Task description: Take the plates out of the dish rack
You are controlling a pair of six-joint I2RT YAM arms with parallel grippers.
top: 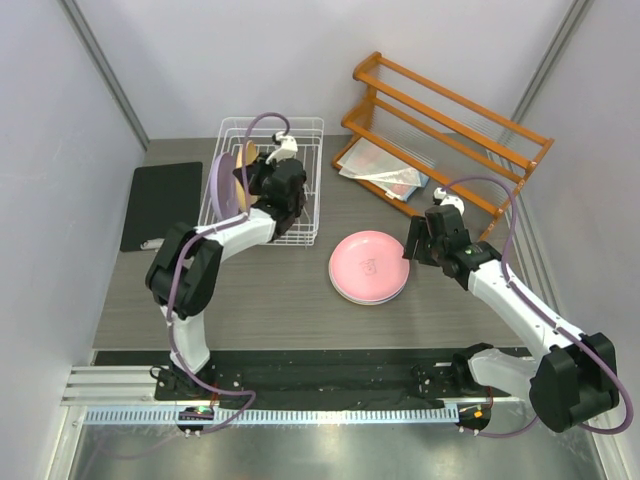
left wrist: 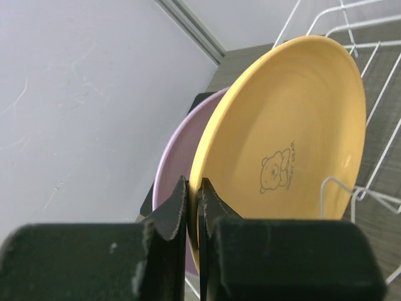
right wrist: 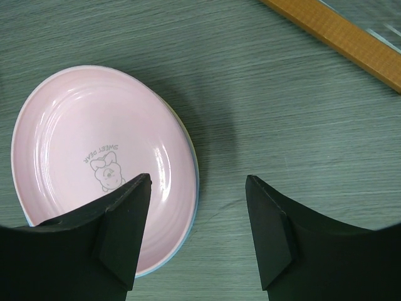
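Your left arm (top: pixel 235 232) reaches into the white dish rack (top: pixel 310 180) at the back left of the surface (top: pixel 280 300). The left jaws are pinched almost shut on the rim of the yellow plate (left wrist: pixel 294 125), which stands on its edge in the rack. In the wrist view the jaws hide the bottom of that plate. A lilac plate (left wrist: pixel 172 163) stands just behind the yellow one. You see only a strip of it, and the rest is covered. From the top, the arm blocks the middle of the rack, so you cannot tell which slots the two plates stand in.

Your right arm (top: pixel 510 300) is on the right side. The right jaws are wide apart and hold nothing. They hang over the surface just beside a pink plate (right wrist: pixel 88 144), with one jaw over its edge. The pink plate lies flat on a light blue plate (right wrist: pixel 193 169), and only a thin blue rim peeks out. You cannot tell if more plates lie under them.

An orange wooden rack (top: pixel 450 110) stands at the back right. Something clear and crinkly (top: pixel 380 172) lies under it, too hard to make out. A black mat (top: pixel 160 205) lies left of the dish rack.
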